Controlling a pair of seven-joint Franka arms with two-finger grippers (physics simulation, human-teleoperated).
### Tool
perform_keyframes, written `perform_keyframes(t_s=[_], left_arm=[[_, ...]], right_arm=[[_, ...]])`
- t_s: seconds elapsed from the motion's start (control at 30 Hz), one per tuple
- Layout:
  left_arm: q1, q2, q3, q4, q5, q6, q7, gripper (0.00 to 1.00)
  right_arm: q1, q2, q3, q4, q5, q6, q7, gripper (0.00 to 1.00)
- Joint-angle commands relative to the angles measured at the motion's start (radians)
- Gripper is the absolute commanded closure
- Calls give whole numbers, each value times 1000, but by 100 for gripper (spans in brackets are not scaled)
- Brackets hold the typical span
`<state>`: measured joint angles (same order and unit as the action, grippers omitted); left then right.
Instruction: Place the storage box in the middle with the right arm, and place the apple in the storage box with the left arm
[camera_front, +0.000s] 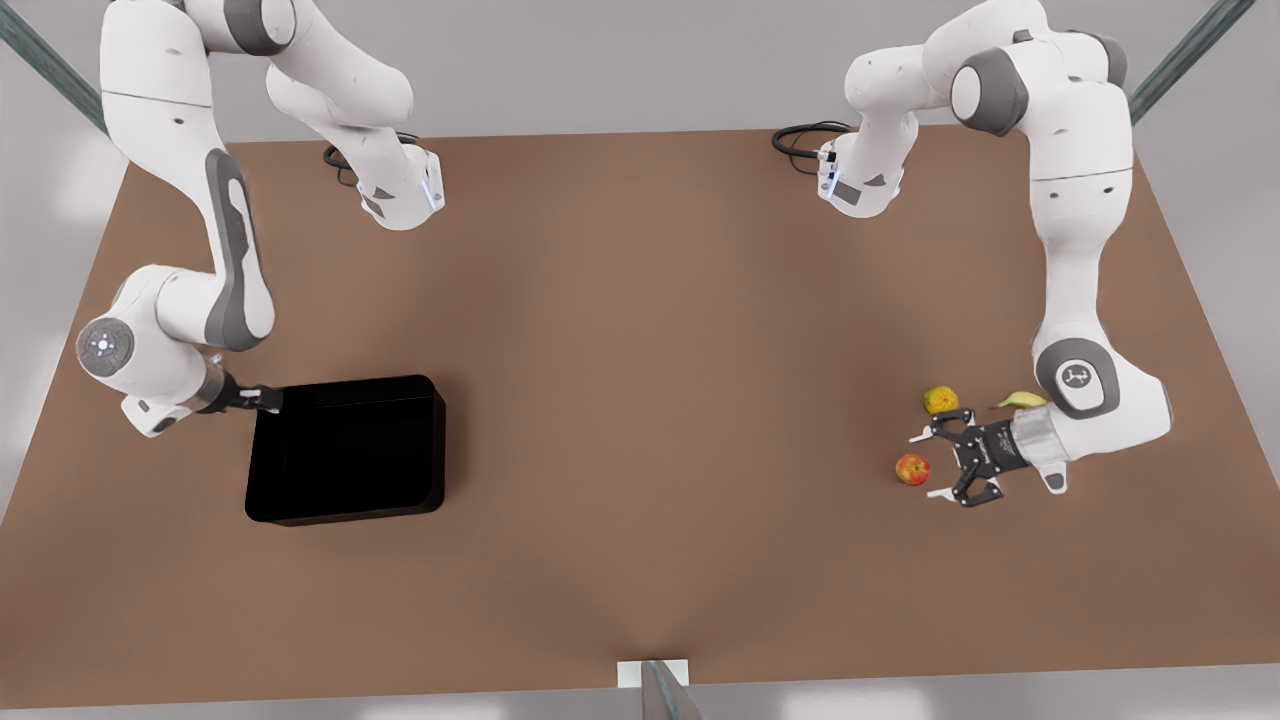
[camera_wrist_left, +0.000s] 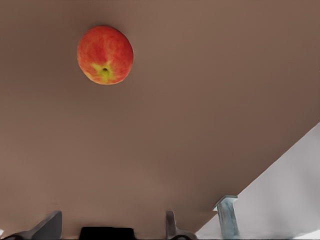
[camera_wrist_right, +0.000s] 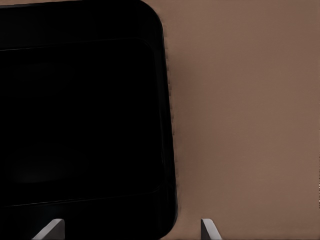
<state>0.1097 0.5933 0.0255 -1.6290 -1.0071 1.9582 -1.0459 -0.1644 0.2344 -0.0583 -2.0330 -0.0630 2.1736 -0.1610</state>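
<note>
Right gripper (camera_front: 262, 398): I hold it apart, straddling the box (camera_front: 345, 450) rim at its 10 o'clock corner, to drag it.
Left gripper (camera_front: 935, 464): splayed apart, apple (camera_front: 912, 469) lying at its 9 o'clock, ready to pick.

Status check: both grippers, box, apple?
Right gripper open, straddling storage box corner wall. Left gripper open beside apple, not gripping. Box off-centre, empty. Path clear.
</note>
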Motion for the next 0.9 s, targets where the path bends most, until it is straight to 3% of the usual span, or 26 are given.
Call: perform_keyframes(t_s=[0.0, 0.23, 0.63, 0.67, 0.73, 0.77, 0.87], left_arm=[[-1, 8, -1, 0, -199, 1, 3, 0], [-1, 45, 54, -58, -202, -119, 256, 0], [-2, 128, 91, -69, -254, -73, 377, 0], [-2, 134, 91, -69, -254, -73, 380, 0], [-1, 149, 105, -69, -258, -73, 392, 0], [2, 155, 105, -68, -258, -73, 405, 0], [8, 154, 126, -71, -260, -96, 406, 0]], right_arm=[[3, 8, 0, 5, 0, 2, 0, 0], [-7, 160, 0, 125, 2, 54, -68, 0], [-15, 313, 0, 157, 0, 92, -68, 0], [-23, 315, 0, 157, 0, 92, -68, 8], [-24, 315, 0, 157, -1, 87, -91, 51], [-24, 316, 0, 157, -1, 87, -91, 59], [-24, 316, 0, 157, -1, 74, -94, 63]])
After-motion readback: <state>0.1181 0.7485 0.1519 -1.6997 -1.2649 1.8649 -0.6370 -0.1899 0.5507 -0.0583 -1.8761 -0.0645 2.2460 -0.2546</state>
